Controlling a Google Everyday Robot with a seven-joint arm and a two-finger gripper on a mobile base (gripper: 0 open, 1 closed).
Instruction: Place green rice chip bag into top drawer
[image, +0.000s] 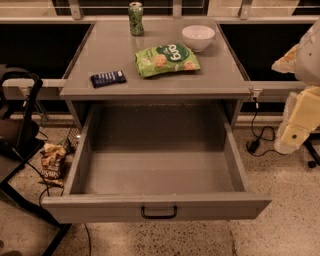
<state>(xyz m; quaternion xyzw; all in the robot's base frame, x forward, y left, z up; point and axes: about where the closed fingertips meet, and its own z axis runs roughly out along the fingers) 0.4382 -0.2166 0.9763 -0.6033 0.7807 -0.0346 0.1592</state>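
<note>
One top drawer (215, 206) stands pulled open under the counter (105, 50). My gripper (297, 125) hangs at the right edge, beside the counter, fully open. The green rice chip bag (166, 59) lies flat on the counter, just beside the white bowl (198, 37).

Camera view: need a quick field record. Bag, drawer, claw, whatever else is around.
green rice chip bag: lying flat on the cabinet top, just in front of the white bowl
top drawer: pulled open, bag not in it
claw: right edge of view, beside the cabinet, apart from the bag
also on top: green can at the back, dark blue packet front left
floor: brown-orange snack bag, left of the drawer
task status: bag not yet picked up
</note>
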